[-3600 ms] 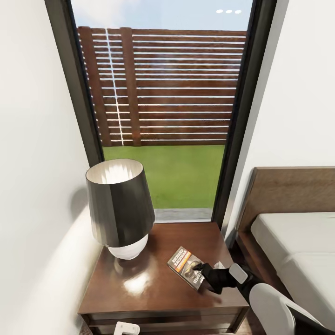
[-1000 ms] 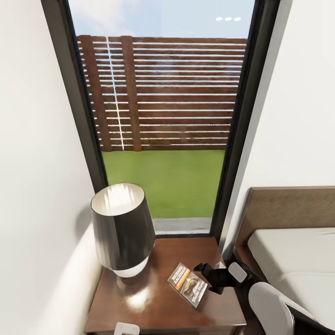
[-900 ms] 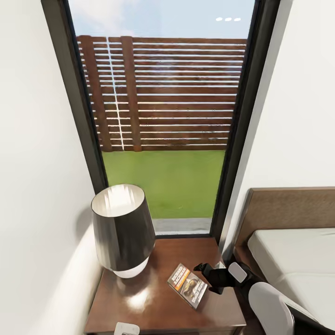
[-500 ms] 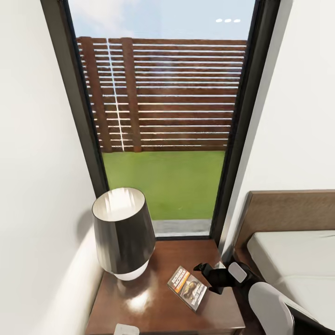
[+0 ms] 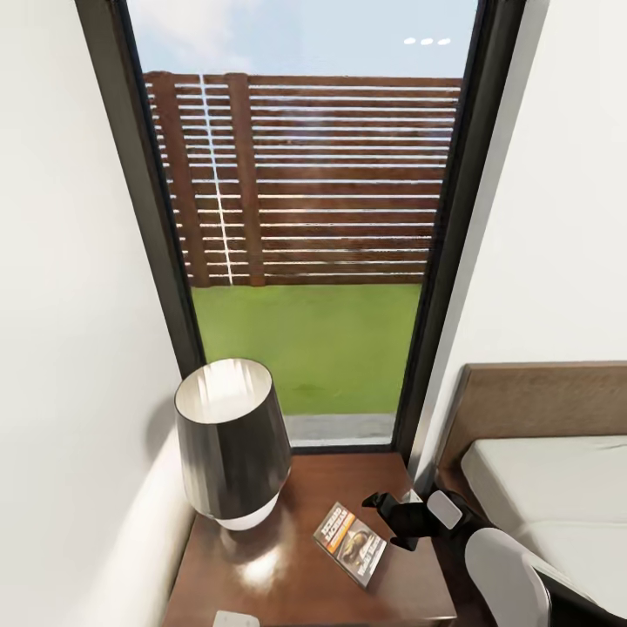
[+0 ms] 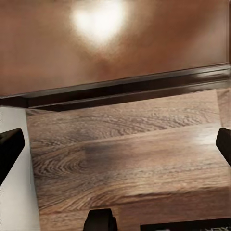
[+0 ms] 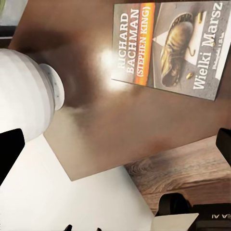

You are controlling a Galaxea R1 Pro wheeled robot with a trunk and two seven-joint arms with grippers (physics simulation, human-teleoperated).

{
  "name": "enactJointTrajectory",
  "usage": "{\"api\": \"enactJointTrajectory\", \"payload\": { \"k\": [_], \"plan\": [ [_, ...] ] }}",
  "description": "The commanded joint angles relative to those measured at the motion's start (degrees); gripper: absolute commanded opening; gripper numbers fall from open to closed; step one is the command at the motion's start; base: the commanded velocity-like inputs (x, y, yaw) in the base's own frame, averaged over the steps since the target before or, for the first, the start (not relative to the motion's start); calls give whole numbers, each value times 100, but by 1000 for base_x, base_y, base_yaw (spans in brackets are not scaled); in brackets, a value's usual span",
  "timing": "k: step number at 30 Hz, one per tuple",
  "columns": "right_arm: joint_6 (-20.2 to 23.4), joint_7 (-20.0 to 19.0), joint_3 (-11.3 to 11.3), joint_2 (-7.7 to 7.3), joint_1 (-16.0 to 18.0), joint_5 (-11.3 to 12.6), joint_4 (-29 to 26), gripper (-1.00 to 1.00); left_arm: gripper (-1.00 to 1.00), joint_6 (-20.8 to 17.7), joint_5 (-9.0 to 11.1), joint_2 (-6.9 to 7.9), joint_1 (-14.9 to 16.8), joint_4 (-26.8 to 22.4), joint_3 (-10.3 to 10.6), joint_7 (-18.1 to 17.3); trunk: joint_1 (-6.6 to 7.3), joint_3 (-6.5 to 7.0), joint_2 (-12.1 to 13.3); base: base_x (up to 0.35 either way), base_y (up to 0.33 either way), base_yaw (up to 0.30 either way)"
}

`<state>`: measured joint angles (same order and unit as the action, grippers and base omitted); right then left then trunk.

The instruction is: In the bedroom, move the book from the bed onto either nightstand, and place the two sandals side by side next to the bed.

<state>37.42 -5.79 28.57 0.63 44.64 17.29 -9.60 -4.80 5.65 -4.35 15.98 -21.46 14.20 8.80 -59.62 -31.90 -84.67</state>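
The book (image 5: 352, 542) lies flat on the glossy dark-brown nightstand (image 5: 279, 575), near its right side, with its cover up. That cover (image 7: 168, 45) has an orange band, white lettering and a picture of a boot. My right gripper (image 5: 389, 522) hovers open just off the book's right edge, not touching it. My left gripper (image 6: 115, 147) is open and empty, low in front of the nightstand's front edge (image 6: 125, 91), over the wood floor. The bed (image 5: 549, 488) with its off-white mattress stands to the right. The sandals are out of view.
A lamp (image 5: 231, 440) with a dark shade and a white base (image 7: 26, 91) fills the nightstand's left half. A tall black-framed window (image 5: 305, 244) is behind, with white walls on both sides. The bed's headboard (image 5: 540, 401) is close on the right.
My right gripper, which was on the book 3.6 s ago, has let go and pulled back a little to the right. The camera has moved, so the whole picture sits lower.
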Motion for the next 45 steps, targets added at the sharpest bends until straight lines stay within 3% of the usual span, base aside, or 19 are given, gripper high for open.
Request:
{"api": "enactJointTrajectory", "payload": {
  "k": [1,45],
  "plan": [
    [28,-4,12,1,0,-6,-11,100,100,-30,59,5,2,-11,48,45,23,13,39,0,0,0],
    [2,-1,4,32,-12,-11,23,100,100,-30,42,5,2,2,48,72,989,803,1803,0,0,0]
  ]
}}
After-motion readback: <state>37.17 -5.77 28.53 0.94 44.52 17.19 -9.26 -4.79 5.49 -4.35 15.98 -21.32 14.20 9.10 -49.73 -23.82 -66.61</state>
